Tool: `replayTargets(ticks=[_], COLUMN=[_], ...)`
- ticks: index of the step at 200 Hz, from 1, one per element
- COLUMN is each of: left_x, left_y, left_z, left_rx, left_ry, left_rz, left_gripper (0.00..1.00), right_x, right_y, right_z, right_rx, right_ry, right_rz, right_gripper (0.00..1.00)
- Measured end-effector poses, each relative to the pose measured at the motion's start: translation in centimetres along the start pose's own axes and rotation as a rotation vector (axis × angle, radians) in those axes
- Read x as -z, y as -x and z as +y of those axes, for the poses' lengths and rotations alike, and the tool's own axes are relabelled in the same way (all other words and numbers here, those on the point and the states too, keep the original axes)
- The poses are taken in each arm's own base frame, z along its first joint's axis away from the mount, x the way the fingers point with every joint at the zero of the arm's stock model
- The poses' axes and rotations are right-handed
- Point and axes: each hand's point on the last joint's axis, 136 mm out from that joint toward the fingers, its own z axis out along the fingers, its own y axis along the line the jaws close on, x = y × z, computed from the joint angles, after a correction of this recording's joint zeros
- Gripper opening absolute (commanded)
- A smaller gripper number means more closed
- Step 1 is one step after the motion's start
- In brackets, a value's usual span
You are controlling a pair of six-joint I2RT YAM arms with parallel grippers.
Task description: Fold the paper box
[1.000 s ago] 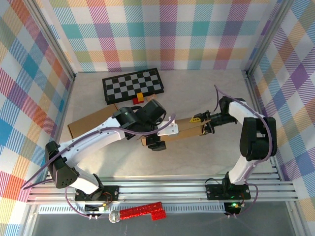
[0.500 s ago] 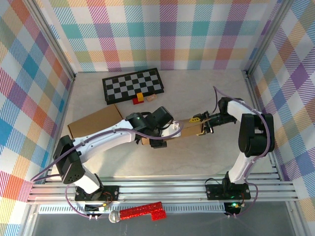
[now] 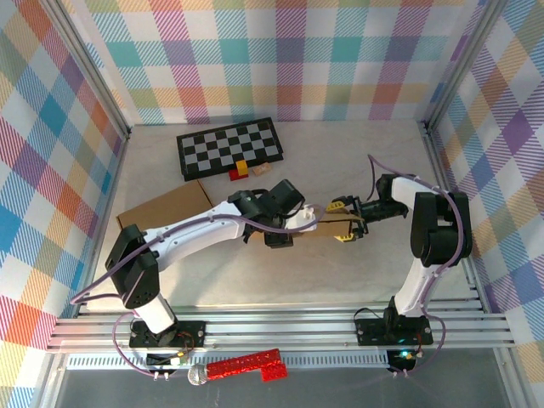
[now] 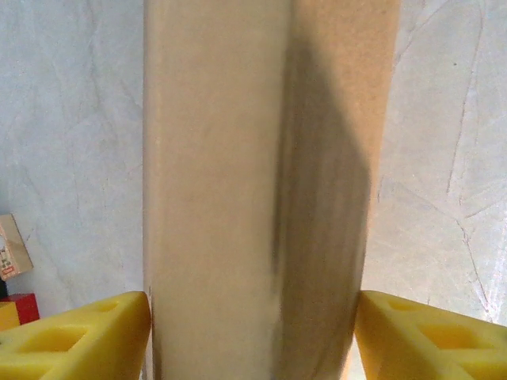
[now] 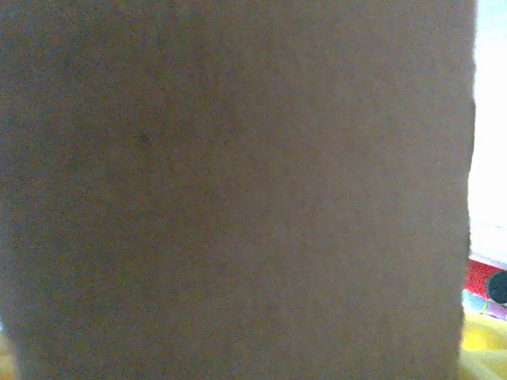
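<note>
We run two matching arms, left arm and right arm: white link shells, black joint housings, black base plates. A thin purple cable loops loosely along each of ours. Our fingers are chunky yellow plastic with recessed pockets moulded in, and the left wrist block is white.

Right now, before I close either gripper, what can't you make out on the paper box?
- Right wrist: paper box too close; no fold visible.
- Left wrist: blurred; cannot tell whether left gripper touches it.
- Top: left arm covers the box's left end.
</note>
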Motion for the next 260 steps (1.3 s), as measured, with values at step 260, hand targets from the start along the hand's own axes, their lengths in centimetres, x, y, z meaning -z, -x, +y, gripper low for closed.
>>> replayTargets(ticks=[260], left_x=[3.3], left_y=[0.0], left_z=[-3.3], left_rx=[-0.018], left_ry=[-0.259], left_rz=[-0.058], left_gripper=[0.82], right_x=[-0.5], right_y=[-1.6], right_z=[-2.4], right_rx=[-0.334], right_ry=[0.046], right_rz=[0.043], right_gripper=[0.52])
